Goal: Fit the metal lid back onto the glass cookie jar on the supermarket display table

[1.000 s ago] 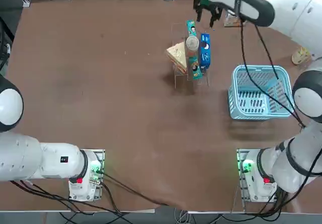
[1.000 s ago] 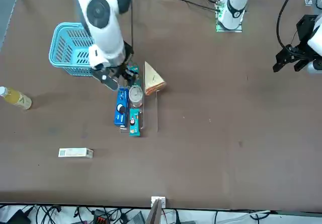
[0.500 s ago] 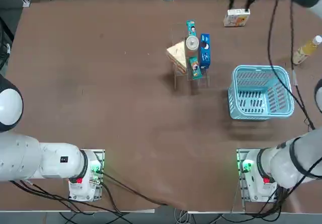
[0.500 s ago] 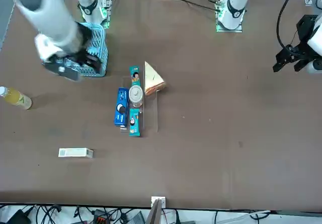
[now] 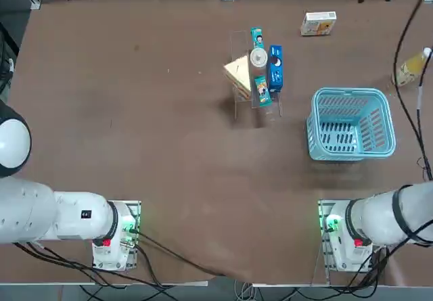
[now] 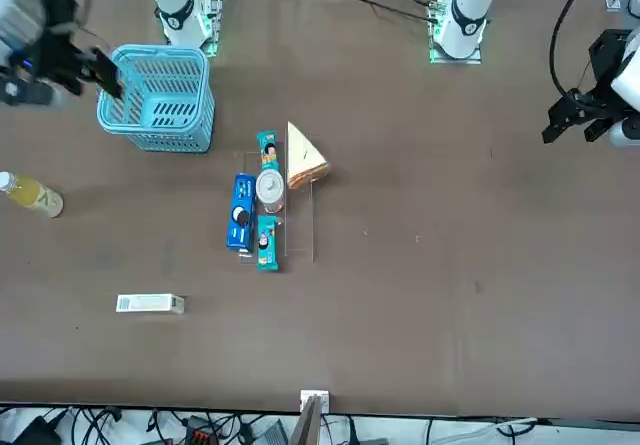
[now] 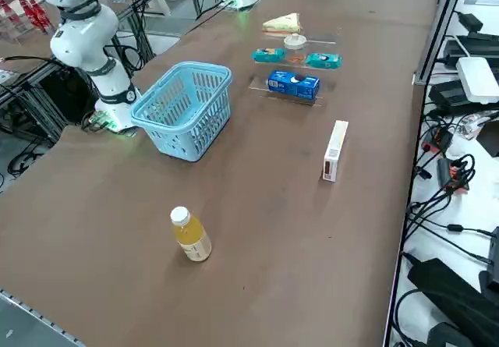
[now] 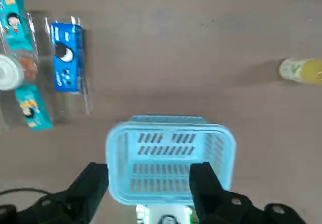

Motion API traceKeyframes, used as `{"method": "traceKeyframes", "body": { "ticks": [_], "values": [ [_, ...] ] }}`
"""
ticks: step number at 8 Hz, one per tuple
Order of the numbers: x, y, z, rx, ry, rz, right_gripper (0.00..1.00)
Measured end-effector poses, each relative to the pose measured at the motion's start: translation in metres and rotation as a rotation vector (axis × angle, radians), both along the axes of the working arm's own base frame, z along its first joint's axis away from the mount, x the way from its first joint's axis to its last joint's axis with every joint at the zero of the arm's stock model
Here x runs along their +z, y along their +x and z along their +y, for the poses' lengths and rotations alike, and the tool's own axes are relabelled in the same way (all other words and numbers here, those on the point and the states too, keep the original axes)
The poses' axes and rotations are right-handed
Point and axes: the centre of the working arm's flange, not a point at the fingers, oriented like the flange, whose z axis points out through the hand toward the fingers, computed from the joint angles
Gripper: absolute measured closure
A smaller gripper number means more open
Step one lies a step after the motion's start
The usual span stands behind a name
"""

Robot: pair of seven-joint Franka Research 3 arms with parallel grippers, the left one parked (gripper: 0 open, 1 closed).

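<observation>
The right gripper (image 8: 150, 186) has been swung away from the glass cookie jar (image 5: 258, 59), high above the blue basket (image 8: 170, 156); its fingers are seen spread apart and empty.

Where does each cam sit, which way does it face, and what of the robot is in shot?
Right wrist: on the right arm, looking down past the open right gripper onto the light-blue plastic basket.
Top: overhead, straight down on the dark-brown table; both arm bases at the bottom edge.
Front: across the table, facing the robot; bases at the top, gripper raised upper left by the basket.
Right side: raised at the robot's right, looking diagonally; right arm's base and lower links.
Shared: all four show the basket and the small clear glass jar.
</observation>
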Motion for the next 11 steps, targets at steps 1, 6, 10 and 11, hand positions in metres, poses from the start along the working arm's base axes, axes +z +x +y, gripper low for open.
{"method": "traceKeyframes", "body": {
  "ticks": [1,6,10,11],
  "values": [
    [0.011,-0.009,-0.021,0.029,0.011,-0.009,0.01],
    [0.013,-0.005,-0.015,0.094,0.005,-0.027,0.0],
    [0.015,0.006,-0.005,0.103,0.0,-0.068,0.0],
    [0.013,0.008,-0.007,0.097,-0.002,-0.066,0.0]
  ]
}}
